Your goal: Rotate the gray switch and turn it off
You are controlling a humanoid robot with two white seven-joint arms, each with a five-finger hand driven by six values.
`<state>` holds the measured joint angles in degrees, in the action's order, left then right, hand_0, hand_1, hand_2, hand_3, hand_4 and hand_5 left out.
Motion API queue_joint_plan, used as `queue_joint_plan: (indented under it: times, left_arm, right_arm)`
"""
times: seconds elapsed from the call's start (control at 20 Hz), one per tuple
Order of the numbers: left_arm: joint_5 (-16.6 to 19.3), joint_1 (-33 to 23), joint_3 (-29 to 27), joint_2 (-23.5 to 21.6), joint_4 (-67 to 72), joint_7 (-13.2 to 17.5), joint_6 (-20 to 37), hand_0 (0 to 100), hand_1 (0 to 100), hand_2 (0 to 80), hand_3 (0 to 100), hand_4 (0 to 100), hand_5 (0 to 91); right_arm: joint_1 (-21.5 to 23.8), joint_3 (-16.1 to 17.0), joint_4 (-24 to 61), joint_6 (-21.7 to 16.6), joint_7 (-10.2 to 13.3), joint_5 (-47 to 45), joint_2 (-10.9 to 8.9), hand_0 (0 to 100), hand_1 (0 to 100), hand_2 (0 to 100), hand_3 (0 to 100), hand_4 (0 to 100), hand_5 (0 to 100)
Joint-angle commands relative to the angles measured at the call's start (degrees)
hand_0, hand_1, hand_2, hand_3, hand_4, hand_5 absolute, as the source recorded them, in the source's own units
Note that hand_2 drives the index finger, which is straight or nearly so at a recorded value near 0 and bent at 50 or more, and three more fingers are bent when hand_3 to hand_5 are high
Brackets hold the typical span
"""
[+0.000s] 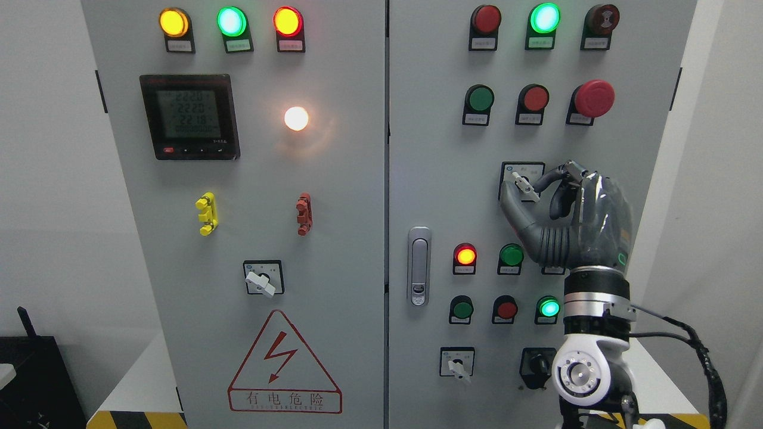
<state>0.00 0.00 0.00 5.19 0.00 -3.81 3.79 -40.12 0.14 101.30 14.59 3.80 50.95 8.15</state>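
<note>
I had the right hand (572, 214) up against the right door of the cabinet (417, 179), at the gray switch (524, 186) that sat in its small dark square plate about mid-height, below the row of green and red push buttons. The thumb lay under the pale lever and a long finger curved over from the upper right, so the fingers (551, 176) looked pinched on the lever's tip rather than spread; I judged this the grasp-and-turn step, with the rotation itself not yet clearly finished, since the lever pointed off to the lower right at a slant. I could not tell from the plate's tiny markings which position meant off.

The next move, as I read it, called for a wrist roll about the lever's own axis, keeping the pinch firm without dragging sideways, because the lever was a short, smooth, hard plastic tab that could slip out from between the fingertips.

The hand was dark gray and glossy with ribbed joints at the thumb base, on a white and silver wrist. The cabinet face was matte light-gray painted metal. The left arm did not show.
</note>
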Motion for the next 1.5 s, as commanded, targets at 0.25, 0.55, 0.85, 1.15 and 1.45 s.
queue_joint_plan:
  times: [0.25, 0.55, 0.85, 1.15, 1.45]
  left_arm:
    - [-1.14, 0.53, -0.44, 0.00, -1.49, 0.03, -0.01, 12, 39, 0.0, 0, 0, 0.0]
    - [-1.14, 0.53, -0.44, 0.00, -1.49, 0.03, -0.01, 12, 39, 0.0, 0, 0, 0.0]
    - [-1.06, 0.53, -0.44, 0.00, -1.49, 0.03, -0.01, 12, 39, 0.0, 0, 0, 0.0]
    - [-1.06, 0.53, -0.44, 0.00, -1.49, 0.03, -0.01, 12, 39, 0.0, 0, 0, 0.0]
    - [-1.14, 0.53, -0.44, 0.00, -1.49, 0.03, -0.01, 12, 39, 0.0, 0, 0, 0.0]
  right_arm:
    - [-0.23, 1.62, -0.67, 0.00, -0.02, 0.82, -0.06, 18, 47, 63, 100, 97, 100]
    - [-0.31, 1.62, -0.84, 0.00, -0.02, 0.82, -0.06, 24, 48, 63, 100, 97, 100]
    - [-0.31, 1.62, -0.84, 0.00, -0.02, 0.82, 0.03, 30, 48, 64, 100, 97, 100]
    - [-0.31, 1.62, -0.84, 0.00, -0.02, 0.82, 0.03, 35, 50, 64, 100, 97, 100]
    - [-0.40, 1.53, -0.84, 0.00, -0.10, 0.82, -0.06, 39, 51, 64, 100, 97, 100]
